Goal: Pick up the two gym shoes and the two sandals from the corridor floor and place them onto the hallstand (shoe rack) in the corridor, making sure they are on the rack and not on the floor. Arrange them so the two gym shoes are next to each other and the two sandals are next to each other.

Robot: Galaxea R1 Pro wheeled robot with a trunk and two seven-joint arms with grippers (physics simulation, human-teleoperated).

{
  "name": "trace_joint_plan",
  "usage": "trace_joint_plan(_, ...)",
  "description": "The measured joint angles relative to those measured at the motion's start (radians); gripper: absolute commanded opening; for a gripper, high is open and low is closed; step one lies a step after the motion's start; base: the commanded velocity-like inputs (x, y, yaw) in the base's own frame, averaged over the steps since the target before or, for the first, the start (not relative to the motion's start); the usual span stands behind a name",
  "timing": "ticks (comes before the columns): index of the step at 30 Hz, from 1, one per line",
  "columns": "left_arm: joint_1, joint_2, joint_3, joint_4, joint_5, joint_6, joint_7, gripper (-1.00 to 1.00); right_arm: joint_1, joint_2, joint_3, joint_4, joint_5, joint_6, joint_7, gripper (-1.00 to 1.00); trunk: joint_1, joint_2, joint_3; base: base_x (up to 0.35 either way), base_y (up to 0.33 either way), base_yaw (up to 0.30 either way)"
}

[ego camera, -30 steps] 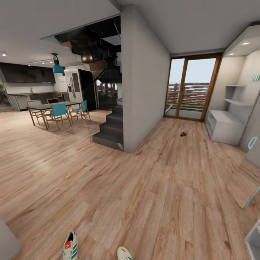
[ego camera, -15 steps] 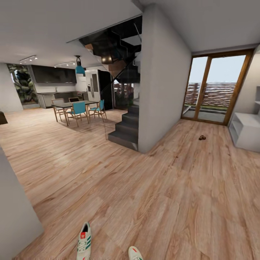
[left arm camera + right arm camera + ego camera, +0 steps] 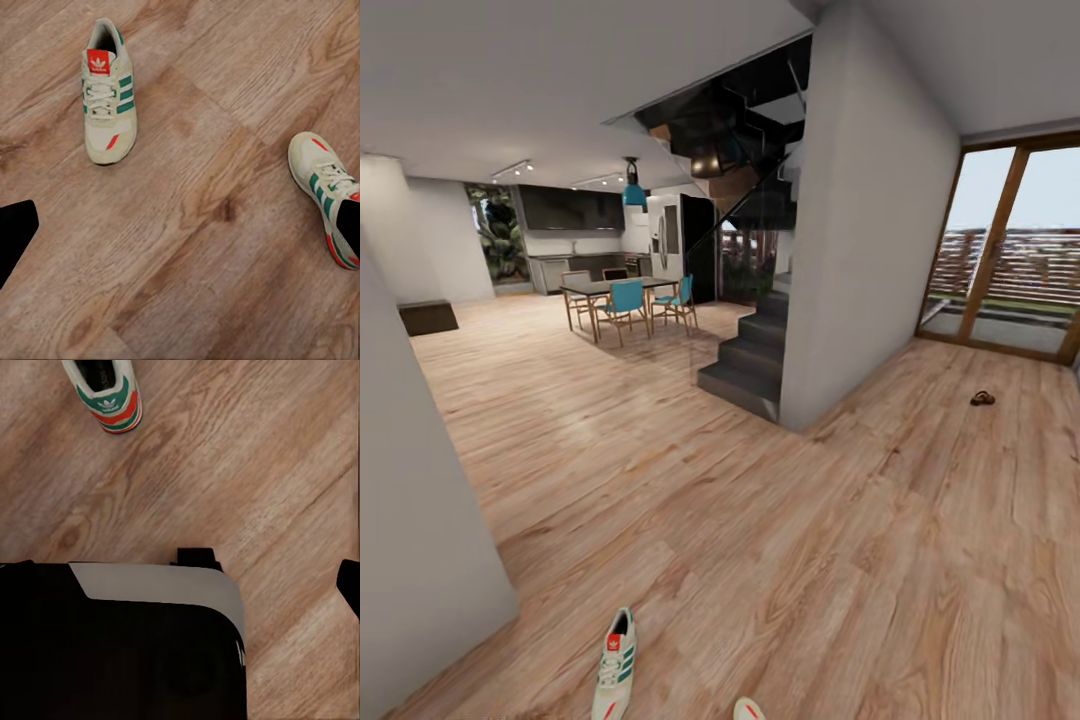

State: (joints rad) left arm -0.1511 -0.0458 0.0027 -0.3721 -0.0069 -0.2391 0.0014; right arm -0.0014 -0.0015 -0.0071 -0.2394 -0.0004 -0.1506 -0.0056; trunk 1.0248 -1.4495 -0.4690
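Two gym shoes lie on the corridor floor [image 3: 780, 560], close in front of the robot at the bottom edge of the head view. The left gym shoe [image 3: 616, 668] shows nearly whole, toe toward the camera, heel w/ red tongue tab pointing away. The right gym shoe [image 3: 748, 709] shows just its tip at the frame edge. They sit apart w/ bare planks between, not touching.

In the left wrist view both shoes lie flat on their soles: one [image 3: 106, 93] fully visible w/ green stripes and red tab, the other [image 3: 328, 191] partly covered by a dark fingertip. The left pincer [image 3: 184, 229] hangs over the bare wood between the two shoes, looking straight down, touching neither. Its fingers [image 3: 13, 236] show at opposite sides of the frame, spread wide apart, nothing between them.

The right wrist view also looks straight down at the floor. A shoe's heel [image 3: 109, 399], red-orange and teal-edged, shows at the frame edge. A black-and-grey part of the robot's body [image 3: 127, 645] takes up much of this view. One dark finger [image 3: 349, 585] of the right pincer shows at the frame edge; can't tell if that pincer is spread or closed.

Far off near the glass door [image 3: 1010, 250], a small dark brown sandal [image 3: 982, 398] lies on the floor; too small to tell if one or a pair. Beyond: a grey wall [image 3: 860, 220], dark stairs [image 3: 750, 360], dining tabletop [image 3: 615, 287] w/ teal chairs [image 3: 626, 302], kitchen behind.
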Motion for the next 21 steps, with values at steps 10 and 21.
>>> trace_joint_plan(10, 0.000, 0.000, 0.000, 0.000, 0.000, 0.000, 0.000, 1.00, 0.000, 0.000, 0.000, 0.000, 0.002, 0.000, 0.000, 1.00, 0.000, 0.000, 0.000, 0.024, -0.035, 0.296)
trace_joint_plan(21, 0.000, 0.000, 0.000, 0.000, 0.000, 0.000, 0.000, 1.00, 0.000, 0.000, 0.000, 0.000, 0.002, 0.000, 0.000, 1.00, 0.000, 0.000, 0.000, 0.000, 0.000, 0.296)
